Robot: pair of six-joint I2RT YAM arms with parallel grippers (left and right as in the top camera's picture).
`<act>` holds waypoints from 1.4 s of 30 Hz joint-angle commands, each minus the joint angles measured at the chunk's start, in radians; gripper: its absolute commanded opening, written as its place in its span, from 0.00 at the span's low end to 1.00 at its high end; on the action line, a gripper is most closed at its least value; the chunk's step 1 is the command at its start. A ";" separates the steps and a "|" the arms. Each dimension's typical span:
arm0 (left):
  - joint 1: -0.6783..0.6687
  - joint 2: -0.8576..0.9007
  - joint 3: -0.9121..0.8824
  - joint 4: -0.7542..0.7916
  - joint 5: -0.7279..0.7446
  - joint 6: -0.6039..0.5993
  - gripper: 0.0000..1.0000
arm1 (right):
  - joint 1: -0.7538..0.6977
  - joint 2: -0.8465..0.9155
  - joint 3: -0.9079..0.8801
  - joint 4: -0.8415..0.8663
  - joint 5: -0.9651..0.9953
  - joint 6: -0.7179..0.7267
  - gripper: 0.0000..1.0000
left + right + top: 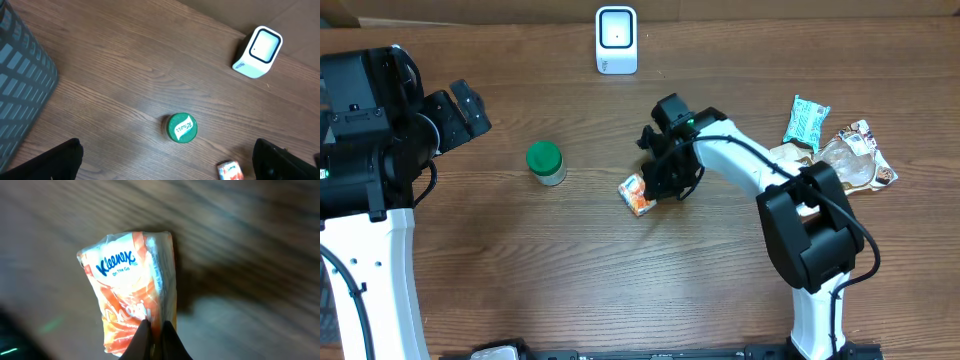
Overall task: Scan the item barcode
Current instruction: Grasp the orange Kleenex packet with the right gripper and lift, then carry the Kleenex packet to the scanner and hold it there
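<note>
The item is an orange and white Kleenex tissue pack (pixel 638 194) (pixel 127 287), lying near the middle of the table. My right gripper (pixel 660 183) (pixel 156 331) is shut on the pack's edge, pinching the wrapper between its two dark fingertips. The white barcode scanner (pixel 616 40) (pixel 257 51) stands at the far edge of the table, apart from the pack. My left gripper (pixel 470 108) (pixel 169 165) hangs open over the left side with nothing between its fingers. A corner of the pack (pixel 230 171) shows at the bottom of the left wrist view.
A jar with a green lid (pixel 545 161) (pixel 181 128) stands left of the pack. Snack packets (pixel 807 120) and a crumpled wrapper (pixel 855 158) lie at the right. A grey ribbed bin (pixel 20 85) stands at the left.
</note>
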 commanded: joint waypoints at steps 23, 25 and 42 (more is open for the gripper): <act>0.004 0.003 0.000 0.001 -0.006 0.008 1.00 | -0.363 -0.160 0.127 0.373 -1.092 0.636 0.04; 0.004 0.003 0.000 0.001 -0.006 0.008 1.00 | -0.371 -0.160 0.127 0.383 -1.092 0.655 0.04; 0.004 0.003 0.000 0.001 -0.006 0.008 1.00 | -0.368 -0.160 0.127 0.480 -1.003 0.550 0.04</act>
